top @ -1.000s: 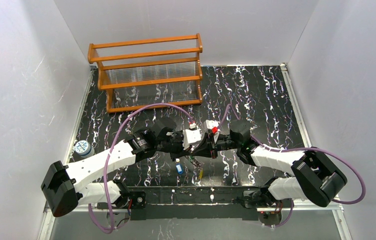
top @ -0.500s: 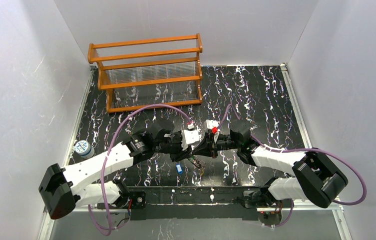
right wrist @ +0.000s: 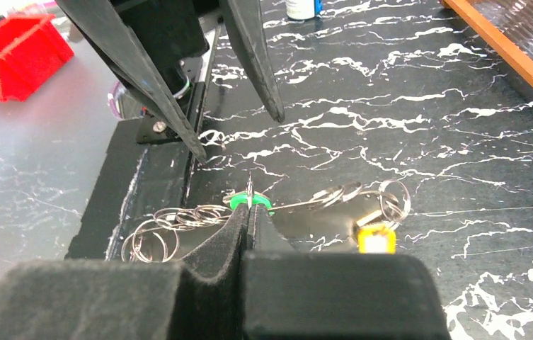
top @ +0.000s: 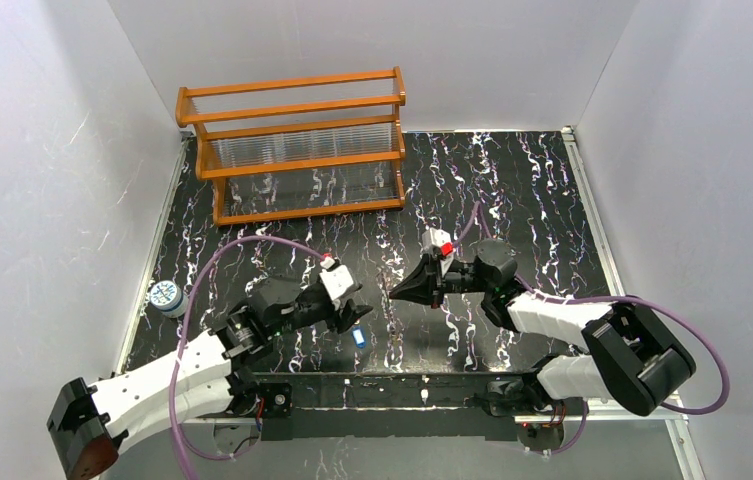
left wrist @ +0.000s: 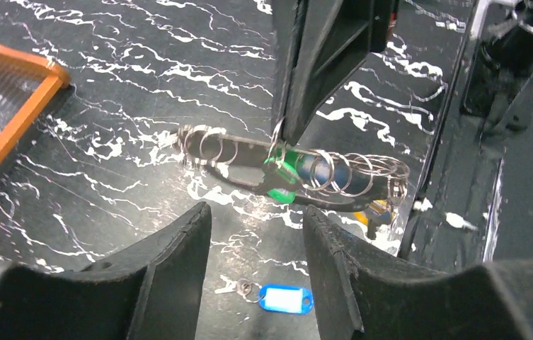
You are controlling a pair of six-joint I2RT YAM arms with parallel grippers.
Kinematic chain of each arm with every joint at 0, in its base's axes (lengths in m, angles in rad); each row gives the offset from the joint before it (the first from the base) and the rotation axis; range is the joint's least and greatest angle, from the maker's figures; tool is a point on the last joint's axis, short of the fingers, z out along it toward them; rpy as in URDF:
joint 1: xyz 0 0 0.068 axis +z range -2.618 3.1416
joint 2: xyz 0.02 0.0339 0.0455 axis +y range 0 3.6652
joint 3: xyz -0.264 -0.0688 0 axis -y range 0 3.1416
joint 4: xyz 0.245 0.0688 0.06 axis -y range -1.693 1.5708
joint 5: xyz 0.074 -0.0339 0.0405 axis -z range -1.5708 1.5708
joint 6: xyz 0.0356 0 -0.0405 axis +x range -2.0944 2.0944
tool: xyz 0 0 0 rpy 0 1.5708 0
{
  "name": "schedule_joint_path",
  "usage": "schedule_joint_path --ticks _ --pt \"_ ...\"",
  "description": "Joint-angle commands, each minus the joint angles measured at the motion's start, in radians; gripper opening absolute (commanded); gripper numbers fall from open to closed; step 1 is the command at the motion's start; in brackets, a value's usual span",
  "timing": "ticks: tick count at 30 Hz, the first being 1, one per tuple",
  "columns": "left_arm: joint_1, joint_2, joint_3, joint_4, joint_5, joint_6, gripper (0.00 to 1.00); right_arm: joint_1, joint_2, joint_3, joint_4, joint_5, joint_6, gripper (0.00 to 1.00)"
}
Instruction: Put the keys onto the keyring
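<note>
My right gripper (right wrist: 249, 210) is shut on the keyring (right wrist: 299, 203), a thin wire hanging well above the black marbled table. A green key (right wrist: 249, 200) sits at the pinch, a yellow key (right wrist: 376, 241) hangs to its right, and several small split rings (right wrist: 157, 234) bunch to its left. In the left wrist view the keyring (left wrist: 391, 164) hangs from the right gripper's fingers (left wrist: 306, 71), with the green key (left wrist: 281, 177) below them. My left gripper (left wrist: 256, 212) is open, apart from the ring. A blue key (left wrist: 286, 298) lies flat on the table between its fingers. From above, the left gripper (top: 357, 318) stands beside the blue key (top: 359, 337), and the right gripper (top: 394, 293) is to its right.
An orange wooden rack (top: 297, 140) stands at the back left. A small round jar (top: 165, 296) sits near the left edge. The table's front edge runs close behind the keyring (left wrist: 454, 142). A red bin (right wrist: 19, 53) lies off the table.
My left gripper has opened and drawn back to the lower left, away from the right gripper. The right gripper has stayed shut on the keyring and shifted slightly right.
</note>
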Motion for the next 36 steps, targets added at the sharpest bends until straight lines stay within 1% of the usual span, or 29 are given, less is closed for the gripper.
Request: schedule_joint_path --ticks 1,4,6,8,9,11,13,15,18,20,23,28,32,34,36 --pt "-0.004 -0.057 -0.127 0.261 -0.093 -0.154 0.49 -0.032 0.017 -0.026 0.230 -0.080 0.121 0.01" --pt "-0.002 -0.060 -0.175 0.321 -0.095 -0.199 0.49 -0.051 0.019 -0.044 0.270 -0.100 0.147 0.01" --pt "0.004 -0.052 -0.191 0.344 -0.065 -0.217 0.48 -0.063 0.014 -0.055 0.274 -0.104 0.152 0.01" --pt "0.033 -0.036 -0.198 0.373 0.009 -0.250 0.48 -0.078 0.008 -0.064 0.273 -0.109 0.151 0.01" --pt "0.061 -0.023 -0.201 0.397 0.068 -0.273 0.48 -0.085 0.006 -0.067 0.272 -0.111 0.151 0.01" --pt "0.137 0.018 -0.203 0.450 0.229 -0.338 0.47 -0.097 0.002 -0.069 0.265 -0.121 0.147 0.01" --pt "0.222 0.071 -0.215 0.559 0.354 -0.442 0.46 -0.102 -0.002 -0.069 0.253 -0.128 0.140 0.01" --pt "0.280 0.121 -0.234 0.693 0.413 -0.545 0.45 -0.104 -0.007 -0.065 0.238 -0.136 0.130 0.01" --pt "0.306 0.196 -0.238 0.842 0.464 -0.625 0.45 -0.104 -0.010 -0.062 0.234 -0.152 0.126 0.01" --pt "0.306 0.246 -0.219 0.882 0.502 -0.640 0.44 -0.103 -0.011 -0.061 0.238 -0.162 0.126 0.01" --pt "0.306 0.306 -0.191 0.927 0.558 -0.650 0.41 -0.104 -0.014 -0.058 0.242 -0.178 0.128 0.01" --pt "0.300 0.358 -0.168 0.981 0.619 -0.643 0.37 -0.104 -0.016 -0.054 0.247 -0.188 0.135 0.01" --pt "0.272 0.375 -0.166 0.981 0.614 -0.611 0.36 -0.104 -0.015 -0.049 0.257 -0.197 0.147 0.01" --pt "0.260 0.389 -0.166 0.981 0.612 -0.598 0.31 -0.104 -0.014 -0.048 0.257 -0.200 0.150 0.01" --pt "0.250 0.400 -0.167 0.981 0.605 -0.584 0.30 -0.104 -0.016 -0.048 0.256 -0.199 0.150 0.01"
